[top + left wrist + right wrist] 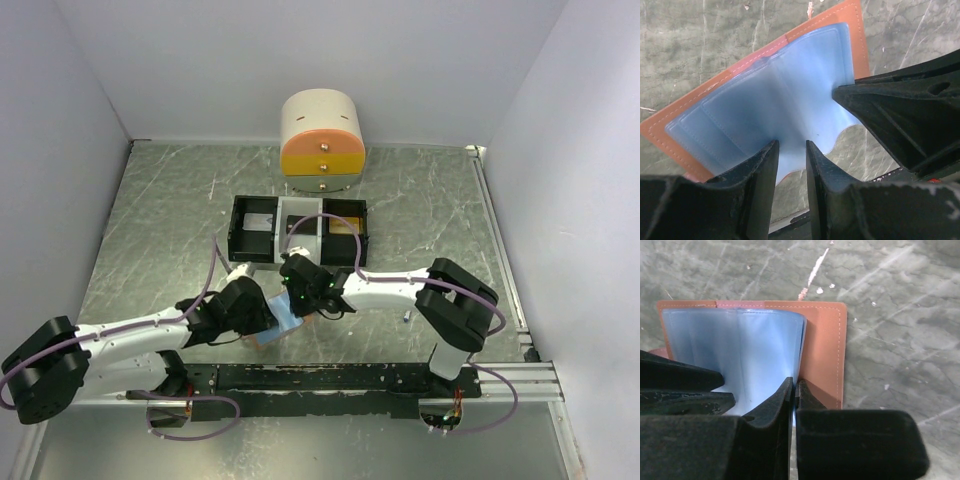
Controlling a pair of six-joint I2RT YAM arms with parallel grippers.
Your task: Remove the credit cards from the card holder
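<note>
card holder (822,345) lay open on the table (150,230), on the near side of the black tray (238,240), blue sleeves up. right gripper (795,386) clamped on a sleeve edge. left gripper (791,146): fingers narrowly apart, blue leaf between them; could not tell if pinched.
</note>
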